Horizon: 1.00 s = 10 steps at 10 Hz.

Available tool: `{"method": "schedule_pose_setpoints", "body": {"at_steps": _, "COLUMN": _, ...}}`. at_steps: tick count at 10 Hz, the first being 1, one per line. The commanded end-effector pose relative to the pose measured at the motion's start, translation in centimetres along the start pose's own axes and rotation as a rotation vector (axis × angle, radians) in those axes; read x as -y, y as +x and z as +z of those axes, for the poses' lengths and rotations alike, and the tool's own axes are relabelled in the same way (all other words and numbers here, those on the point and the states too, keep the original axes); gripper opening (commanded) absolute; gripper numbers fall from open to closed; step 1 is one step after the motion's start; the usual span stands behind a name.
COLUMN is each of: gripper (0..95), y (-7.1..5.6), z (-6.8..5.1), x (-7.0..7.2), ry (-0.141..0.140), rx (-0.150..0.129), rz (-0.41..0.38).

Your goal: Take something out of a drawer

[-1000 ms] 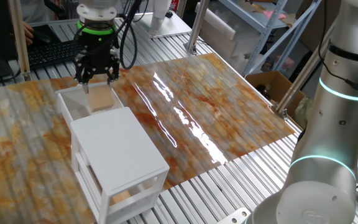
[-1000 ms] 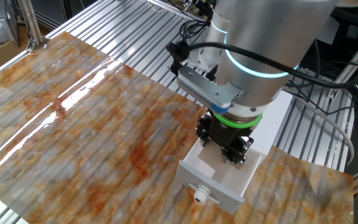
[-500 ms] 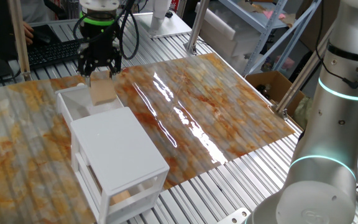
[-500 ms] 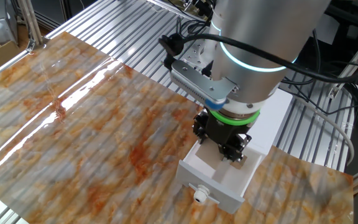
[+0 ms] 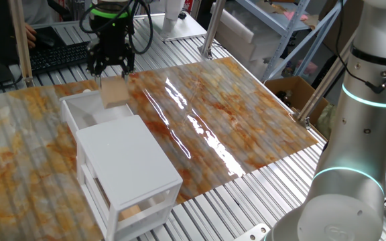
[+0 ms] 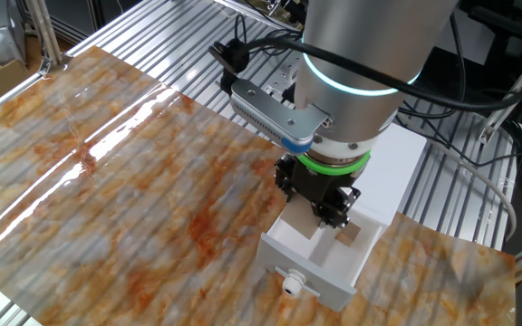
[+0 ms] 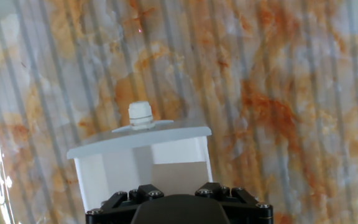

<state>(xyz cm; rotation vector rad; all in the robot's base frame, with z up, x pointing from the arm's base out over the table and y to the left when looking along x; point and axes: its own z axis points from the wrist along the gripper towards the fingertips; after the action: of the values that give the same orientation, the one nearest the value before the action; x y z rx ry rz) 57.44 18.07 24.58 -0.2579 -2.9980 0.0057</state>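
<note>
The white drawer stands pulled out of the small white cabinet, with its knob at the front. My gripper is shut on the tan wooden block and holds it lifted above the drawer's open end. In the other fixed view the gripper hangs over the drawer and a corner of the block shows under the fingers. In the hand view the block fills the space between the jaws, above the drawer's rim.
The cabinet's lower part is an open frame with the marbled mat showing through. The cabinet also shows in the other fixed view. The shiny marbled mat covers the table. A second robot arm stands at the right. A keyboard lies at the back.
My gripper has risen out of the drawer with the wooden block in it; the block now hangs above the drawer instead of lying in it.
</note>
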Motion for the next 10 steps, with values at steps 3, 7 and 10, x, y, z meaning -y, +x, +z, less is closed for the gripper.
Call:
{"method": "schedule_pose_setpoints", "body": {"at_steps": 3, "gripper": 0.0, "y": -0.6, "z": -0.9, "x": 1.1, "ry": -0.001, "rx": 0.009, "rz": -0.033}}
{"method": "schedule_pose_setpoints", "body": {"at_steps": 7, "gripper": 0.0, "y": -1.3, "z": -1.5, "x": 3.1, "ry": 0.016, "rx": 0.011, "rz": -0.103}}
{"method": "schedule_pose_setpoints", "body": {"at_steps": 10, "gripper": 0.0, "y": -1.9, "z": -1.3, "x": 5.0, "ry": 0.018, "rx": 0.017, "rz": -0.159}}
